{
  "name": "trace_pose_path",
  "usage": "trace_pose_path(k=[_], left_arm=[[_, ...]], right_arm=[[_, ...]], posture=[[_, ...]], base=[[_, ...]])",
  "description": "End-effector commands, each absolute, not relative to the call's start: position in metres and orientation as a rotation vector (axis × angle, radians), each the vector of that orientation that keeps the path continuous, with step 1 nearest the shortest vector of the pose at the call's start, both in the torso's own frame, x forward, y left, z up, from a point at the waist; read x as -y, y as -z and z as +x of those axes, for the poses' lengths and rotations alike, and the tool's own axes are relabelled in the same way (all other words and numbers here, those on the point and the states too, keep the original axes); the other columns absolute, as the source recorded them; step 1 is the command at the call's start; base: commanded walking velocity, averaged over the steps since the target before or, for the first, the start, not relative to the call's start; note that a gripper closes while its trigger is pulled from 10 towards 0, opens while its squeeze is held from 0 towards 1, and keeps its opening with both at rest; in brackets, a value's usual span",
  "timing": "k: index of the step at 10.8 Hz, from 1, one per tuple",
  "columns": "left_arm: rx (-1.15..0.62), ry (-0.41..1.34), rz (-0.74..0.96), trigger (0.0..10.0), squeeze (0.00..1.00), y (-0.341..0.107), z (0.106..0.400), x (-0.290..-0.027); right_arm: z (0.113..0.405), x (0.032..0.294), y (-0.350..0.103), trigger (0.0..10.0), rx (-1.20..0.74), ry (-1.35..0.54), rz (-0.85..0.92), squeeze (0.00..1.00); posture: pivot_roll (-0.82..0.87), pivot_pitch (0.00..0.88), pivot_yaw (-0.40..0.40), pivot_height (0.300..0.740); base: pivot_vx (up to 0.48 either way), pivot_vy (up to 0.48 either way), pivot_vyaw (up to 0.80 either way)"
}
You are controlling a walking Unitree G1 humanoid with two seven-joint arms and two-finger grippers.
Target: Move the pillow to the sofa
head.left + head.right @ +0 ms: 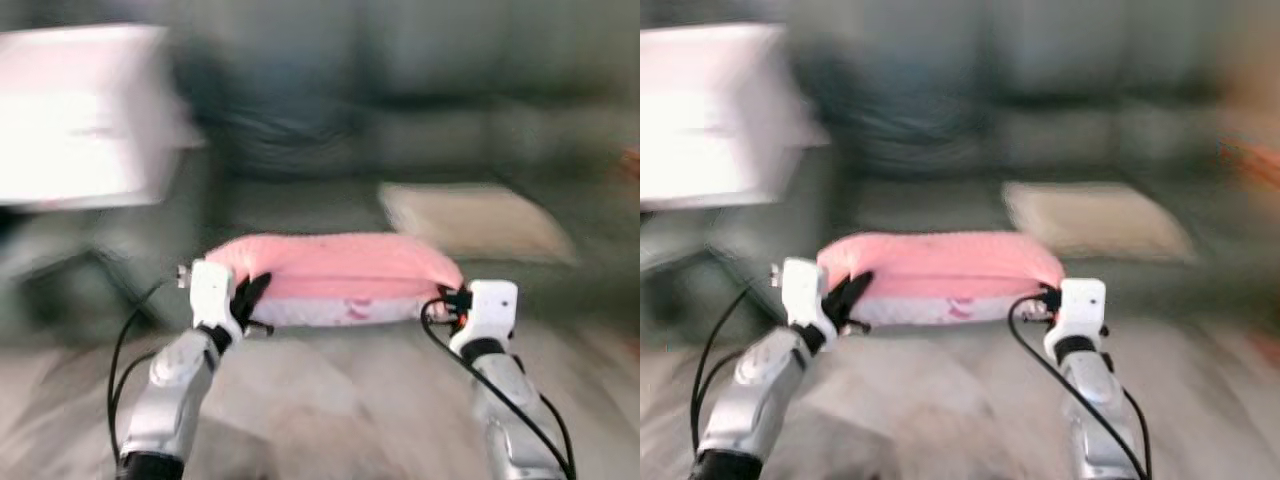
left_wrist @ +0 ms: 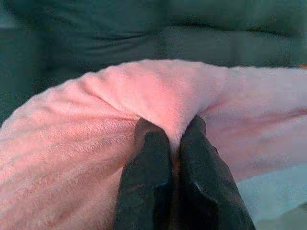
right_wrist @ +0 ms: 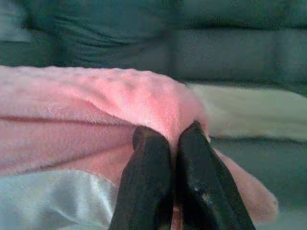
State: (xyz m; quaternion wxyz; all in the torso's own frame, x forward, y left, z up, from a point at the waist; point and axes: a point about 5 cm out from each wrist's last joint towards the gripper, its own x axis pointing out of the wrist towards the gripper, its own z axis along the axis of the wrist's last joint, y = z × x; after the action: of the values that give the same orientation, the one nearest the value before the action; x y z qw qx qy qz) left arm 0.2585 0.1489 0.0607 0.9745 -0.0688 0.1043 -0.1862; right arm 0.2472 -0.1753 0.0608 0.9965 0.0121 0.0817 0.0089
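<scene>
Both grippers, left gripper (image 1: 852, 293) and right gripper (image 1: 1045, 297), hold the pink pillow (image 1: 940, 268) before a blurred sofa (image 1: 1060, 130).

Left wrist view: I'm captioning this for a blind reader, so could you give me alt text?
The left gripper pinches a fold of the fluffy pink pillow between its two black fingers. A dark green sofa lies blurred behind.

Both silver arms reach forward, held level with each other and well apart. The left claw (image 1: 250, 300) points inward, its two black fingers (image 2: 146, 187) pressed together on a pinch of the pink pillow (image 1: 335, 270) at its left end. The right claw (image 1: 445, 300) mirrors it at the right end, fingers (image 3: 146, 187) squeezed tight on the fabric. Black cables loop from each white wrist down along the forearm.
</scene>
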Motion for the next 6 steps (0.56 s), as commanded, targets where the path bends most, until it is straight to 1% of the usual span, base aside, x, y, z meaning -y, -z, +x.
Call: trace_pose_path(k=[1,6], left_arm=[[-0.176,0.351,-0.124,10.0,0.00,-0.0680,0.2626,-0.1557],[-0.176,0.360,-0.128,10.0,0.00,-0.0678,0.2623,-0.1531]], right_arm=[[0.2492,0.1790,-0.0669,10.0,-0.138,-0.001,0.016,0.00],[0.2492,0.1793,-0.0667,10.0,-0.140,0.005,0.021,0.00]], posture=[[-0.05,0.000,-0.016,0.740],[-0.05,0.000,-0.015,0.740]], base=[[0.424,0.000,0.00],[0.428,0.000,0.00]])
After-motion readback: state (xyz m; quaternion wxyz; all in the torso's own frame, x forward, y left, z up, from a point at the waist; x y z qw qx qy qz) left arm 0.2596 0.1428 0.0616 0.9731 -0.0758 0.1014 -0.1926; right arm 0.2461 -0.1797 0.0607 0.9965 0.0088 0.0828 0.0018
